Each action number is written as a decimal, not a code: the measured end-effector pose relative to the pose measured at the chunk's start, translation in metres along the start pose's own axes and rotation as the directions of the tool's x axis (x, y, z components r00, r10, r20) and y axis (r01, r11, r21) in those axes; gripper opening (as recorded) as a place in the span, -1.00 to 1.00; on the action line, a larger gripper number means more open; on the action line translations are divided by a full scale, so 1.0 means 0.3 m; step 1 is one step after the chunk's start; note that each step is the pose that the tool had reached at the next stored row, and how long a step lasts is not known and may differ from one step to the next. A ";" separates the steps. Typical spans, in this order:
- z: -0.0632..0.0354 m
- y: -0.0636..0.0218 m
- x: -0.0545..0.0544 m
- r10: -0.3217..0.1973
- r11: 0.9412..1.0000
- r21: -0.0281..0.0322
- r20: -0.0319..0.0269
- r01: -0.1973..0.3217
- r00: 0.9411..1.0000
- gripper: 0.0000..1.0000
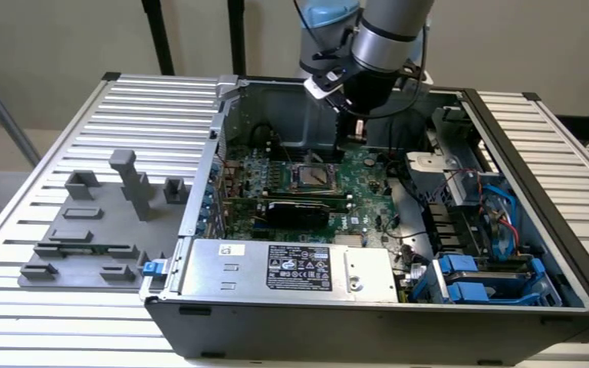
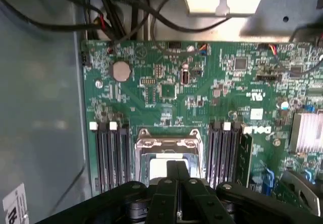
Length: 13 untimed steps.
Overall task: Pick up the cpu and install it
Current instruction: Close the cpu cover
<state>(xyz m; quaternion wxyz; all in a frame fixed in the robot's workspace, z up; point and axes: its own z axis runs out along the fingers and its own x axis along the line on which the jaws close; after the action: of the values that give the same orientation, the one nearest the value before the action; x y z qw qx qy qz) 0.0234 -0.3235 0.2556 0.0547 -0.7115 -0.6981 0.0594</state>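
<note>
Green motherboard [image 1: 368, 170]: lies flat inside the open computer case [image 1: 376, 333] on the slatted metal worktop [image 1: 120, 107].
End effector [image 2: 176, 165]: narrow, fingers pressed together, over the board's far side.
Cpu [image 2: 156, 168]: pale square inside the metal socket frame [image 2: 169, 142], mid-board, near the fingertips.
</note>
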 end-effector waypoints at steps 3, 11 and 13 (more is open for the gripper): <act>0.004 -0.013 0.000 -0.003 1.000 0.021 0.001 0.003 1.000 -0.79; 0.043 -0.099 -0.002 -0.007 0.999 0.036 0.002 0.007 1.000 -0.79; 0.059 -0.127 -0.002 -0.007 0.999 0.037 0.002 0.007 1.000 -0.79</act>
<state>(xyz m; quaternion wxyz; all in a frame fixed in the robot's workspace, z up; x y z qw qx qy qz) -0.0172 -0.3235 0.2443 0.0673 -0.7078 -0.6995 0.0726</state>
